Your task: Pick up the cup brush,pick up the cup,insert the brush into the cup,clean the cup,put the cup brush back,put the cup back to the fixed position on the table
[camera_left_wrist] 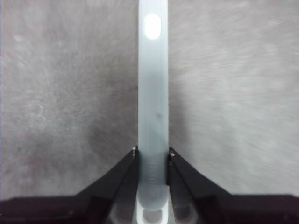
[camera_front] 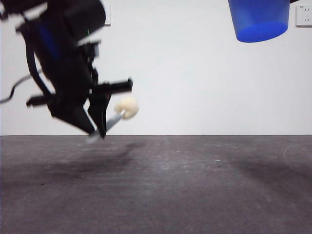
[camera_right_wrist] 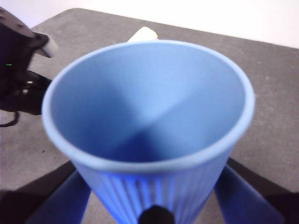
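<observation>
My left gripper (camera_front: 97,132) is shut on the cup brush's grey handle (camera_left_wrist: 153,107) and holds it just above the table (camera_front: 195,185) at the left of the front view. The cream sponge head (camera_front: 126,107) points up to the right. The handle's white looped end (camera_left_wrist: 153,26) shows in the left wrist view. My right gripper (camera_right_wrist: 152,205) is shut on the blue ribbed cup (camera_right_wrist: 149,126), held high at the top right of the front view (camera_front: 259,19). The cup's mouth faces the wrist camera and it is empty. The sponge tip (camera_right_wrist: 144,33) peeks over the cup's rim.
A white wall (camera_front: 204,83) stands behind the table with an outlet (camera_front: 304,15) at the top right. The left arm's black body (camera_right_wrist: 16,70) shows beside the cup in the right wrist view.
</observation>
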